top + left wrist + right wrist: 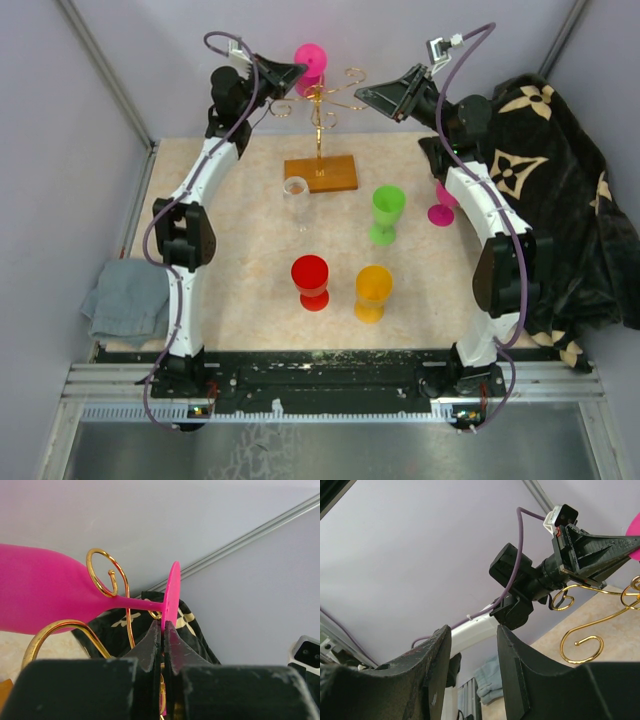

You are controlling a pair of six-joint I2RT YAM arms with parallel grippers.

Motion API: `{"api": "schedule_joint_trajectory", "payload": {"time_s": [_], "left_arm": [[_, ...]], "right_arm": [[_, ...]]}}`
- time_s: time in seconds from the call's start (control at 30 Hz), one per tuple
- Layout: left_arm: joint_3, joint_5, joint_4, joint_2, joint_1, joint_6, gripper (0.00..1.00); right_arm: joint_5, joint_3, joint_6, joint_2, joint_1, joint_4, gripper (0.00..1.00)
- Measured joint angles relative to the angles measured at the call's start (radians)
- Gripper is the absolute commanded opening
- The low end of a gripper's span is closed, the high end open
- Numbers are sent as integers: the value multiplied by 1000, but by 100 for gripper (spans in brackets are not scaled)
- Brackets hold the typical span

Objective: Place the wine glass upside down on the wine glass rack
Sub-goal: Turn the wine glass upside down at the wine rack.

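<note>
Pink wine glass [40, 595] is hanging upside down beside the wine glass rack [321, 140] scrolls, left gripper [162, 625] pinching just its foot rim, right gripper [473, 628] idling spread, so it is risking twisting loose on the wire.

Six wine glasses (pink [310, 58], clear [296, 193], green [387, 210], red [310, 278], orange [373, 290], magenta [440, 213]), one rack [320, 172], one towel [125, 300], one blanket [560, 190]

Beige speckled table [250, 230]. Pale lilac walls [60, 150] left of, behind and right of table. Aluminium rails [107, 72] in wall corners behind table. Even, diffuse light.
</note>
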Motion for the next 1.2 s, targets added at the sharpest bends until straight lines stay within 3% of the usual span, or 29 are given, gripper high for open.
{"api": "schedule_joint_trajectory", "payload": {"time_s": [0.93,1.2], "left_arm": [[-77,10,-19,-97,85,18,0],[-165,12,-32,-157,105,22,0]], "right_arm": [[6,-19,26,0,0,47,42],[7,-31,33,0,0,52,42]]}}
